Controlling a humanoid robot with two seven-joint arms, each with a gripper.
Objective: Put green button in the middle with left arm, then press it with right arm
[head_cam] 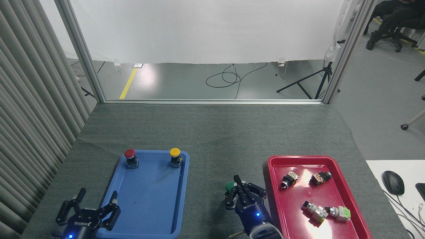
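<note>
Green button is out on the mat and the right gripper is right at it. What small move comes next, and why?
Probably a short downward push by the right gripper onto the green button. The button stands on the grey mat between the blue tray and the red tray, so placing looks done. The left gripper sits open and clear of the button.

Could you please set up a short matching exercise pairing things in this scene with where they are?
Things:
1. green button
2. yellow button
3. left gripper
4. computer mouse

Places:
A. on the white desk
B. on the grey mat between the trays
C. far right corner of the blue tray
D. left of the blue tray

Pairs: 1-B, 2-C, 3-D, 4-A
</note>
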